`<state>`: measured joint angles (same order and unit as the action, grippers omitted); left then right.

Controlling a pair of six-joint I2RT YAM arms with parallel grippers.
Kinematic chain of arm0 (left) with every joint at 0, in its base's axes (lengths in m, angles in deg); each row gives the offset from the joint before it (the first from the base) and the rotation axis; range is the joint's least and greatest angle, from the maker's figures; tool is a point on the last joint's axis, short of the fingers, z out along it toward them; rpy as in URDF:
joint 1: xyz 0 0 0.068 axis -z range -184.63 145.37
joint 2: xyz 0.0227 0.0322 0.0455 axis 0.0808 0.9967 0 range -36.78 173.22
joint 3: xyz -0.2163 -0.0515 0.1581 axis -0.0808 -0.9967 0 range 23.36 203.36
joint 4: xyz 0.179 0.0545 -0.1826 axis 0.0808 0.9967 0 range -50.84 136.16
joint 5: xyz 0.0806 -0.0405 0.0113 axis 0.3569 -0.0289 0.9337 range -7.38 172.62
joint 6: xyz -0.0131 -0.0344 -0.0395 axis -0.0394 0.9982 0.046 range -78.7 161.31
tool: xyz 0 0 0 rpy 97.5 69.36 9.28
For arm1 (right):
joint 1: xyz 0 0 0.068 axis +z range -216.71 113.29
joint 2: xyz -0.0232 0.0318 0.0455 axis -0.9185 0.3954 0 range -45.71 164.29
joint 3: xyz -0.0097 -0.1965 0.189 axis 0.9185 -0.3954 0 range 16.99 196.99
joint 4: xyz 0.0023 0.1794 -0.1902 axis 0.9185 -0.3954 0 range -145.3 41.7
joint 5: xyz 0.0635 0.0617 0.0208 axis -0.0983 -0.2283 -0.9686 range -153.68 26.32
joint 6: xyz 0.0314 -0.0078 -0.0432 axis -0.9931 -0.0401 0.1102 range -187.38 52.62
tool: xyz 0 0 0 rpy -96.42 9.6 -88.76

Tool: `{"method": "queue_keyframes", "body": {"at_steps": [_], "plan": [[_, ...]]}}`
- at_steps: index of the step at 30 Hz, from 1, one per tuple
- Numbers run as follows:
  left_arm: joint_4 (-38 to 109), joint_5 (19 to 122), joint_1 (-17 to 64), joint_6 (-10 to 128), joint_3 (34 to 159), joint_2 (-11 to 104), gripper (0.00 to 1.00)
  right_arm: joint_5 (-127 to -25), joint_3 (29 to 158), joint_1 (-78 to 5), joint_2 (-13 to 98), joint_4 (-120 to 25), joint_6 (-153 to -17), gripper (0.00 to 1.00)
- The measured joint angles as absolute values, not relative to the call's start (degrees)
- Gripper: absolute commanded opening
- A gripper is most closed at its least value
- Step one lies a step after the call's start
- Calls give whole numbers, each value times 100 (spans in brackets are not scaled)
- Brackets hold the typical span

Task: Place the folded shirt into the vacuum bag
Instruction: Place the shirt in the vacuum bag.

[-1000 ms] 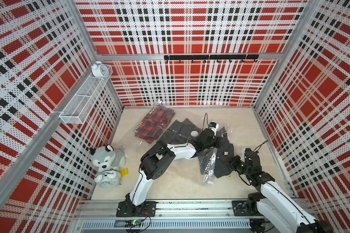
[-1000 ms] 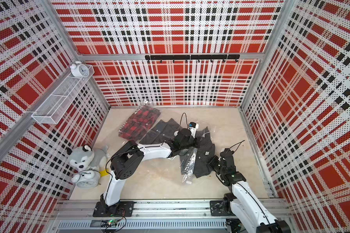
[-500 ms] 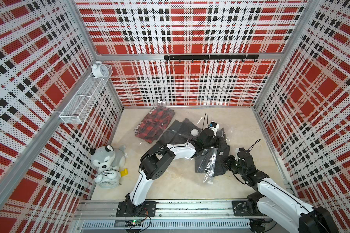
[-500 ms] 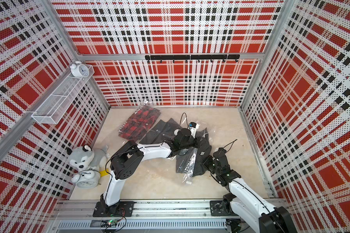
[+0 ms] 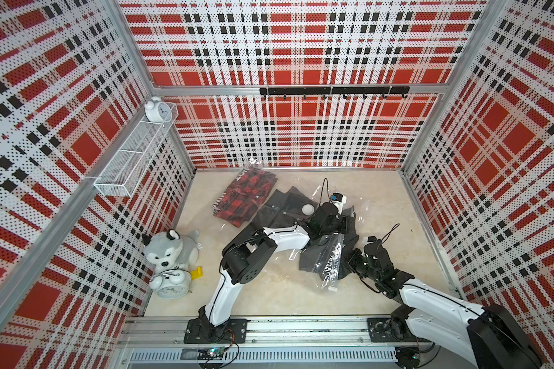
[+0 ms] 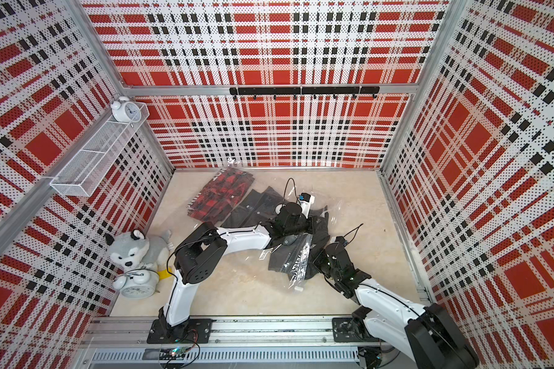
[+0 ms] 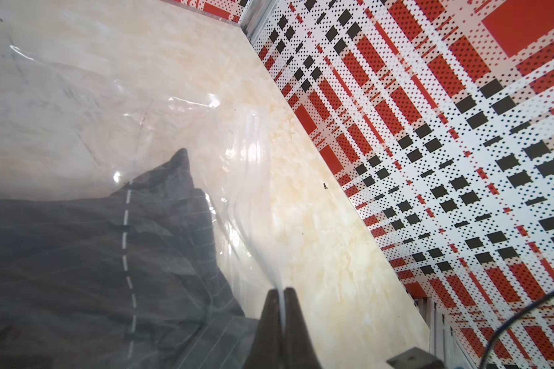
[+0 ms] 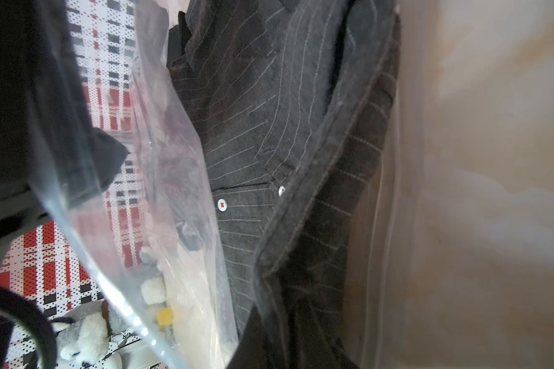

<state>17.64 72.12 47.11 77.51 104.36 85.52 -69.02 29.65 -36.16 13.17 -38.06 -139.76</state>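
Nearest us, the right gripper (image 5: 354, 261) sat against the dark pinstriped shirt (image 5: 312, 260). Its fingers were nearly closed on the cloth. The shirt lay between both grippers, partly under the film of the vacuum bag (image 5: 330, 271). Beyond it, the left gripper (image 7: 282, 292) was pressed together on a fold of that film. We judged the cloth soft and limp, best taken at a thick folded edge. The film looked light and slippery, best pinched at the mouth rim.

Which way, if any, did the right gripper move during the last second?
Yes. In both top views the right gripper has shifted to the robot's left, away from the right side rail, with the dark shirt.
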Motion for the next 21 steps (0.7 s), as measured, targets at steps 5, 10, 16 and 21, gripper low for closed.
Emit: {"method": "queue_keyframes", "body": {"at_steps": [5, 10, 16, 21], "plan": [[1718, 7162, 4687, 7797, 10433, 8552, 0, -6992, 2946, -3606, 1782, -3220, -14070, 0], [1655, 7098, 4668, 7867, 10394, 8506, 0, -7123, 2788, -3564, 2281, -2451, -14188, 0], [1598, 7061, 4641, 7950, 10374, 8447, 0, -7184, 2760, -3356, 3041, -1513, -14387, 0], [1557, 7013, 4615, 7994, 10374, 8447, 0, -7256, 2740, -3179, 3596, -772, -14566, 12]]}}
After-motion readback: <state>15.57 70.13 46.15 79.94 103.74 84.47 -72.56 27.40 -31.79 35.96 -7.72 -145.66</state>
